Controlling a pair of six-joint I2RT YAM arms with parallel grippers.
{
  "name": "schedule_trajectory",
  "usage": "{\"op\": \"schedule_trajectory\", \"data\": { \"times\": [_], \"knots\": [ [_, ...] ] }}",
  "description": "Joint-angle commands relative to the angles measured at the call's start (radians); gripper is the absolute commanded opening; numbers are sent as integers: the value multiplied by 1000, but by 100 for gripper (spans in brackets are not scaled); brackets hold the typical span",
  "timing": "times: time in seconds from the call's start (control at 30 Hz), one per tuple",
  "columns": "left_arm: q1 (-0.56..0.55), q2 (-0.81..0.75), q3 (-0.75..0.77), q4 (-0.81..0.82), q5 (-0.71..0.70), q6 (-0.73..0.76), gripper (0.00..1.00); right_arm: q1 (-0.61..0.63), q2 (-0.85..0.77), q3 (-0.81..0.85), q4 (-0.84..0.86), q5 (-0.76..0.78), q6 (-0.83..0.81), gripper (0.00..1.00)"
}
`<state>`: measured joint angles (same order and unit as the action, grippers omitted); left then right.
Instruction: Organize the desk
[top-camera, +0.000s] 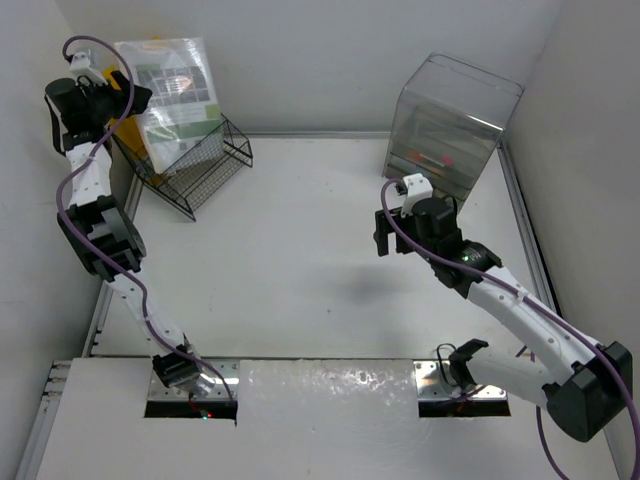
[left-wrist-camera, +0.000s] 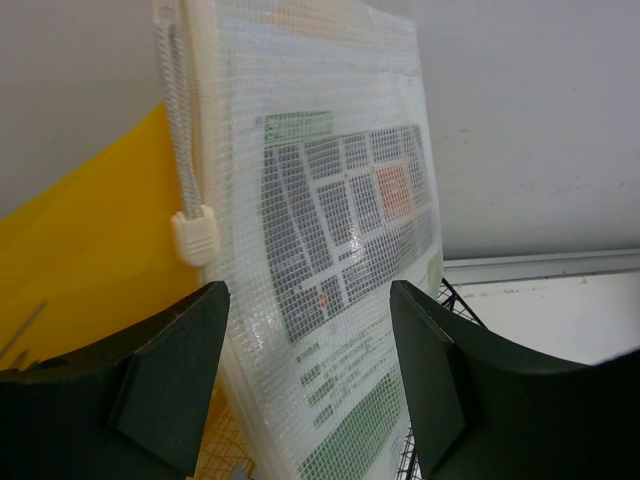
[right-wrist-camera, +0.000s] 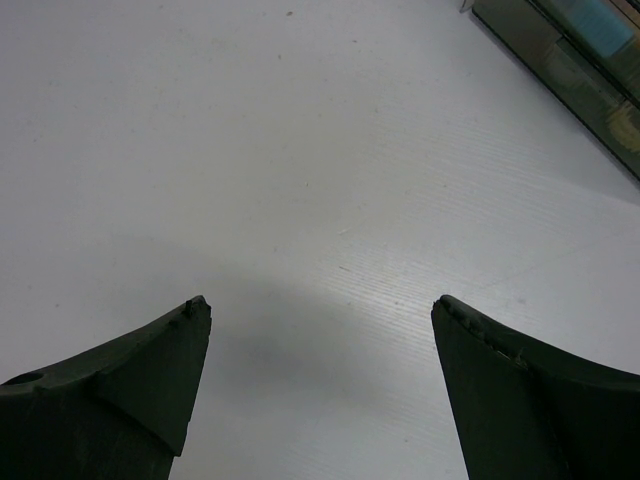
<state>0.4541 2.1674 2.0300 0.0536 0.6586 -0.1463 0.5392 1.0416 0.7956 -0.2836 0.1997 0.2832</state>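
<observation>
The white desk (top-camera: 300, 260) is ringed by silver rails. At its far left a black wire rack (top-camera: 200, 165) holds an upright white mesh pouch (top-camera: 175, 90) with printed sheets inside, and a yellow folder (top-camera: 128, 100) behind it. My left gripper (top-camera: 132, 98) is raised at the pouch's top. In the left wrist view it (left-wrist-camera: 310, 380) is open, with its jaws on either side of the pouch (left-wrist-camera: 330, 220) and the yellow folder (left-wrist-camera: 90, 240) at the left. My right gripper (top-camera: 390, 235) hovers open and empty over the bare desk (right-wrist-camera: 300, 150).
A clear plastic drawer box (top-camera: 450, 120) stands at the far right, and its edge shows in the right wrist view (right-wrist-camera: 570, 70). White walls close in the back and sides. The rack's wires (left-wrist-camera: 455, 300) lie just right of the pouch.
</observation>
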Motion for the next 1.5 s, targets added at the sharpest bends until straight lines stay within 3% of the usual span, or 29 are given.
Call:
{"op": "schedule_trajectory", "data": {
  "times": [0.0,0.13,0.33,0.53,0.63,0.87,0.97,1.0,1.1,1.13,1.2,1.4,1.47],
  "knots": [
    [23,-75,-10,-3,-7,5,64,5,-22,-19,55,3,-13,89],
    [24,-50,15,-35,1,-35,64,5,-20,-22,52,6,-27,89],
    [23,-129,-70,0,-39,33,65,4,-20,-25,46,12,-42,89],
    [12,-32,17,-52,-158,1,65,4,-8,-7,34,1,-42,90],
    [0,31,91,-80,-82,-19,65,5,-17,14,-2,4,-39,90],
    [-71,49,84,-14,-56,33,62,5,-69,8,-17,50,-39,90],
    [-78,72,99,0,-39,-5,50,4,-72,19,-38,52,-39,90],
    [-78,74,101,5,-31,-16,38,5,-74,20,-45,53,-39,90],
    [-78,60,79,25,1,-33,16,4,-83,17,-51,67,-41,90],
    [-78,51,66,52,7,-45,3,4,-86,14,-51,69,-41,90],
    [-80,-3,-17,112,45,-58,0,4,-87,13,-48,69,-38,90],
    [-78,-196,-358,623,101,-117,0,5,-80,24,-48,55,-19,90],
    [-78,-240,-445,716,88,-134,0,5,-81,25,-45,49,-15,90]
  ]
}}
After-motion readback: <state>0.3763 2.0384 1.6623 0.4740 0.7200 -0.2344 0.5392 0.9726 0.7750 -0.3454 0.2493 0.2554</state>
